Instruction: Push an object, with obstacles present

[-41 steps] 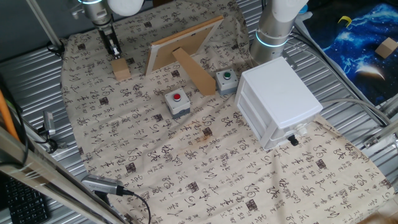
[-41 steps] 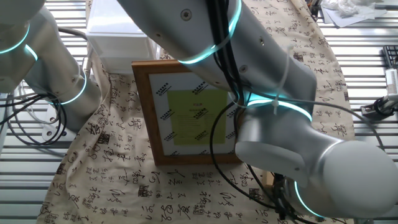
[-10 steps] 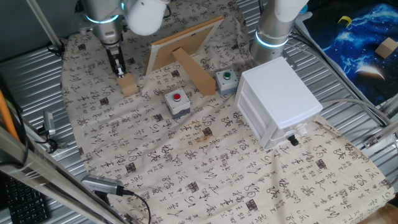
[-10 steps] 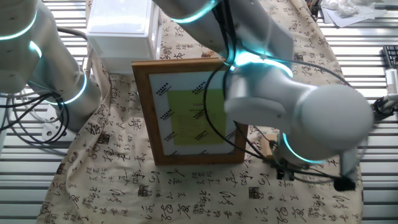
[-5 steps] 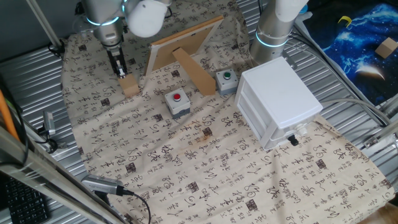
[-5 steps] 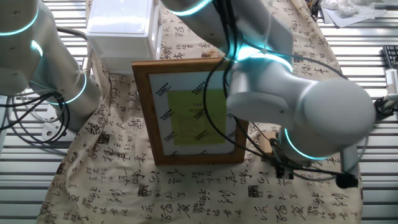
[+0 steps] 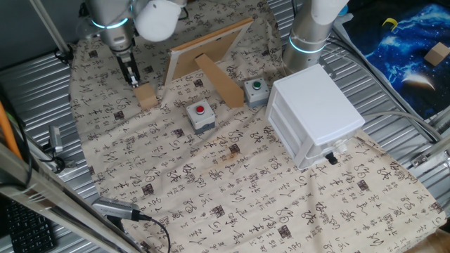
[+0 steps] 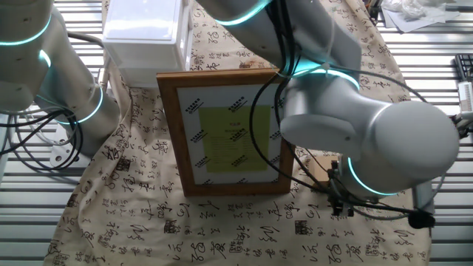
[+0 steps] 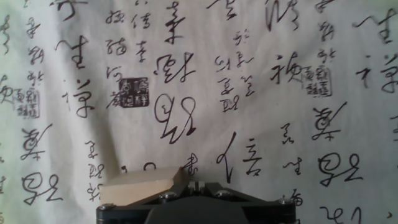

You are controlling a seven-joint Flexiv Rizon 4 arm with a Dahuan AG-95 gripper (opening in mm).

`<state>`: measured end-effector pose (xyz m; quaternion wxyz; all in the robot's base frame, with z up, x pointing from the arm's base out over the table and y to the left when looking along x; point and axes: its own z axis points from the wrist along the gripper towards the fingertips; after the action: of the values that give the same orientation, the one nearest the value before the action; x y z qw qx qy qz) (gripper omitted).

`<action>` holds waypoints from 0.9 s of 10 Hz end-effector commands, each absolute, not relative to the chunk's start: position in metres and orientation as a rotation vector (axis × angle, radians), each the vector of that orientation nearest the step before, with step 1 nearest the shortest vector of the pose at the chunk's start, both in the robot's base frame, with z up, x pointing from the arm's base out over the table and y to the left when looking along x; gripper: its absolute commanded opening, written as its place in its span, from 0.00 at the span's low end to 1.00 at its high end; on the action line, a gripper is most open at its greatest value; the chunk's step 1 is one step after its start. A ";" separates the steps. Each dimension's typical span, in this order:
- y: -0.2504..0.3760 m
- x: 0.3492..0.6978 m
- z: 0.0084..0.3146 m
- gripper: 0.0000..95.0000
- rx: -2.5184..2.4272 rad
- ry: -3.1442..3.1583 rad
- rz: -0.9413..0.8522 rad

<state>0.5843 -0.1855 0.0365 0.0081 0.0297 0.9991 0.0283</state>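
Gripper hangs tip-down over the patterned cloth; fingers appear pressed together with nothing between them. The wooden block sits just below and ahead of the tip, and from the fixed view contact versus a small gap cannot be told. In the hand view the block shows at the bottom edge, offset to the left of the finger housing, so any push looks off-centre. Judged risk: an off-centre contact would yaw the block and let it slip past the tip. Just beyond the block to one side stands the wooden frame on its strut; a rotated block could catch the frame's lower corner and tip it. Off to one side of the push line is the red-button box, then the green-button box, with the white cabinet right beside it. Dragging low may also bunch the cloth and shift the obstacles.
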 end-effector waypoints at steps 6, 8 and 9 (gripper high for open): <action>-0.187 0.585 0.048 0.00 0.092 3.128 0.118; -0.186 0.584 0.048 0.00 0.098 3.127 0.125; -0.186 0.584 0.048 0.00 0.100 3.127 0.126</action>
<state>0.5844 -0.1858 0.0469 0.0048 0.0329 0.9986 0.0406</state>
